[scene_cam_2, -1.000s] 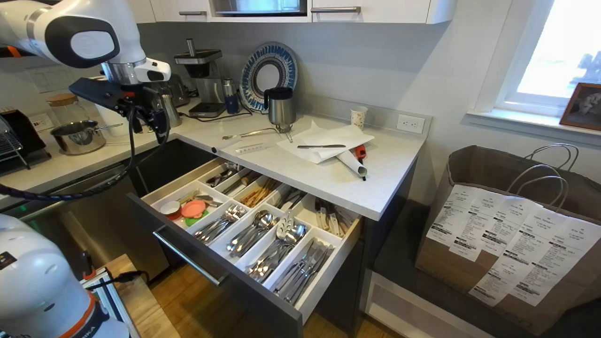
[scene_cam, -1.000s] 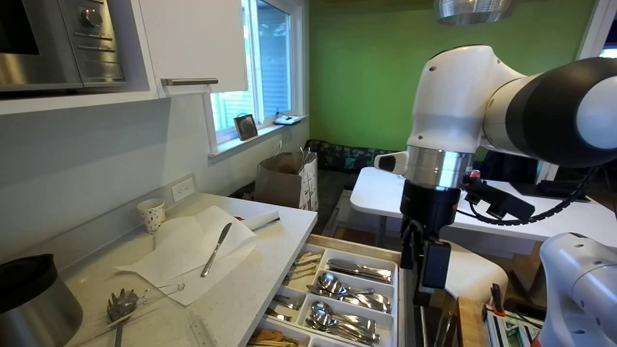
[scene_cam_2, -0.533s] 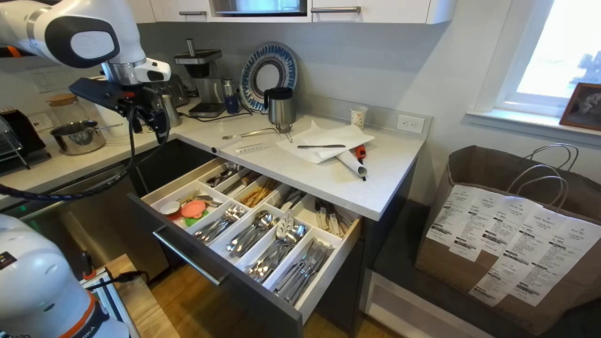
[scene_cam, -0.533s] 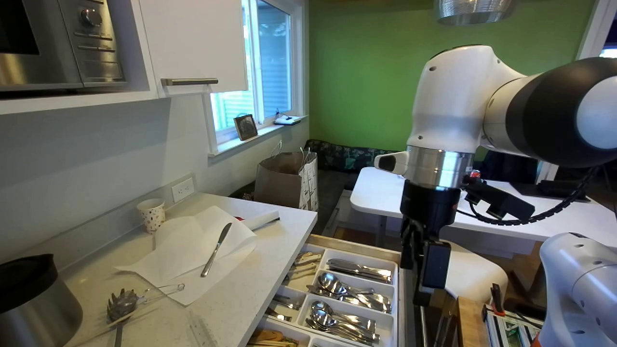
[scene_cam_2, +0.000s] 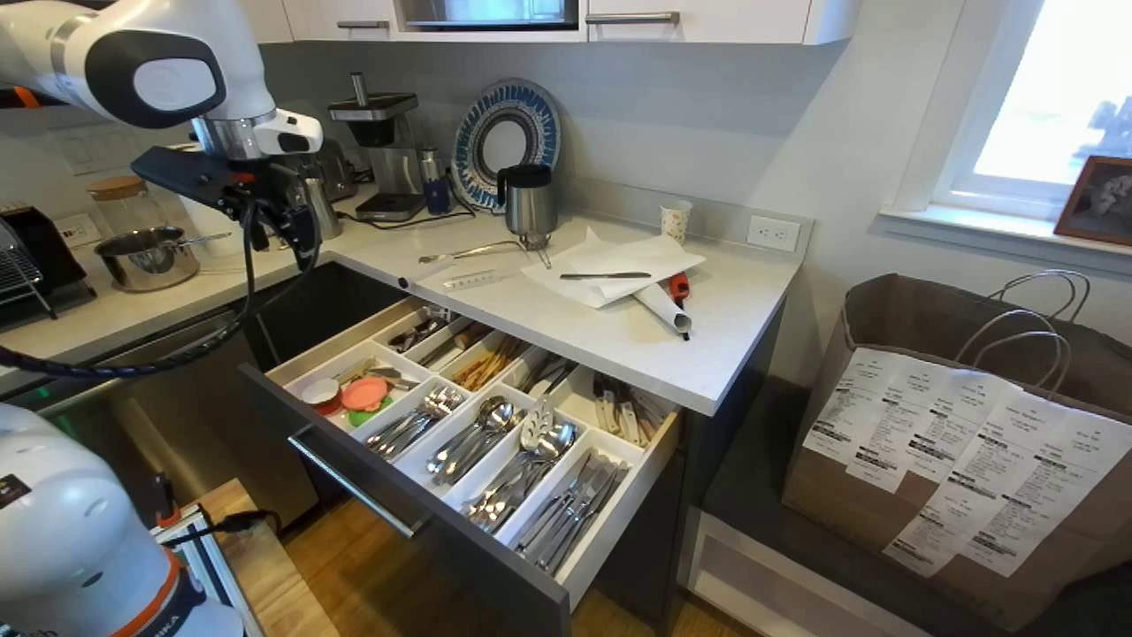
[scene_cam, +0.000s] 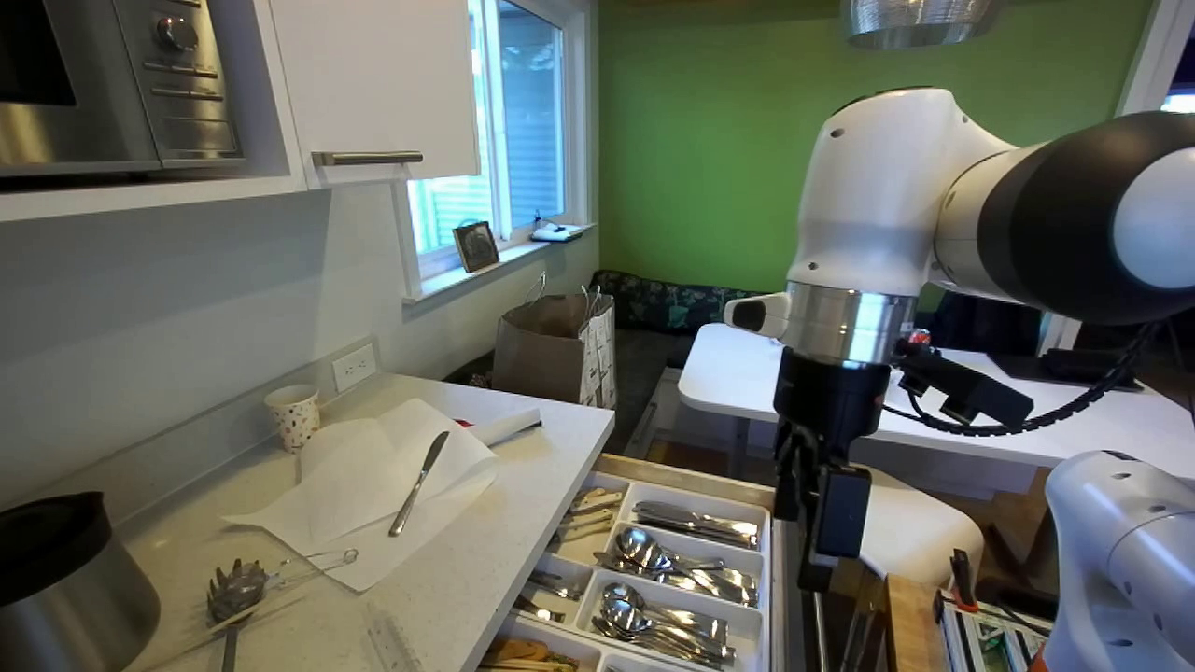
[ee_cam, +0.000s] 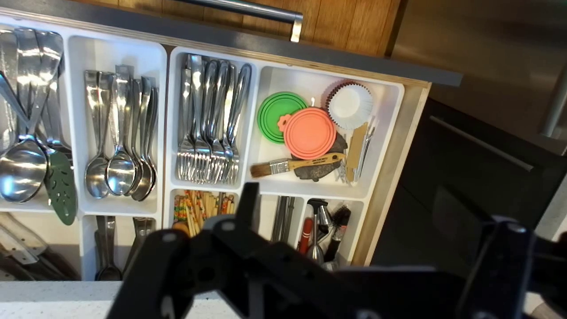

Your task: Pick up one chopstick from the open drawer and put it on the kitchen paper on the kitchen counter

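Observation:
The drawer (scene_cam_2: 495, 575) stands open under the counter (scene_cam_2: 654, 345). Several wooden chopsticks with coloured ends (ee_cam: 199, 206) lie in a back compartment, partly hidden by my gripper in the wrist view. They also show in an exterior view (scene_cam_2: 488, 363). White kitchen paper (scene_cam: 364, 457) lies crumpled on the counter with a table knife (scene_cam: 419, 483) on it; it shows in both exterior views (scene_cam_2: 663, 252). My gripper (ee_cam: 354, 204) is open, its fingers wide apart with nothing between them. In the exterior views it (scene_cam: 814, 546) hangs pointing down, above and toward one end of the drawer (scene_cam_2: 281, 248).
Neighbouring compartments hold forks (ee_cam: 208, 119), spoons (ee_cam: 119, 133), lids (ee_cam: 309, 133) and dark metal sticks (ee_cam: 282, 217). A steel jug (scene_cam_2: 531, 211), a paper cup (scene_cam_2: 676, 219), a paper roll (scene_cam_2: 661, 306) and a pasta server (scene_cam: 238, 593) are on the counter. White cabinets (scene_cam_2: 707, 25) hang above.
The arm has shifted by a barely visible amount. Nothing else has moved, and the gripper looks the same.

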Motion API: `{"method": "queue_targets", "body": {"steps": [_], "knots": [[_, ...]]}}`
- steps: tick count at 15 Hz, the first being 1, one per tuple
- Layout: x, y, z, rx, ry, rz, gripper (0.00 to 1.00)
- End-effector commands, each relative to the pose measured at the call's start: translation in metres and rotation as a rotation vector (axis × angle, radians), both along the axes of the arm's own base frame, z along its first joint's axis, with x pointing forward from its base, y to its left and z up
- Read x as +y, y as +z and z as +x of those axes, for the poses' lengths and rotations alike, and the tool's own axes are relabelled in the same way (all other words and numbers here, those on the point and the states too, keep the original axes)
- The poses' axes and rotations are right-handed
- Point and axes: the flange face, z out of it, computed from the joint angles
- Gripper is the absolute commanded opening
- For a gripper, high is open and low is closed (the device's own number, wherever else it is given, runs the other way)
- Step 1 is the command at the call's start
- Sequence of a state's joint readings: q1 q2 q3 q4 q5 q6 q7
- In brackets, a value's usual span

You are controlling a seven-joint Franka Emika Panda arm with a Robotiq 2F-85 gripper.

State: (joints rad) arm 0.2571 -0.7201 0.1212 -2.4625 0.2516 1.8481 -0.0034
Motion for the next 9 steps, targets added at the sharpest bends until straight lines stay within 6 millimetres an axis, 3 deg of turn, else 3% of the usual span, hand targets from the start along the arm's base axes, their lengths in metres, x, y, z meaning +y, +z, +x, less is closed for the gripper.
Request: {"method": "queue_targets", "body": {"steps": [1, 9], "knots": [[0.002, -0.01, 0.014, -0.027, 0.065, -0.007, 1.0], [0.001, -0.055, 0.069, -0.084, 0.183, 0.016, 1.0]]}}
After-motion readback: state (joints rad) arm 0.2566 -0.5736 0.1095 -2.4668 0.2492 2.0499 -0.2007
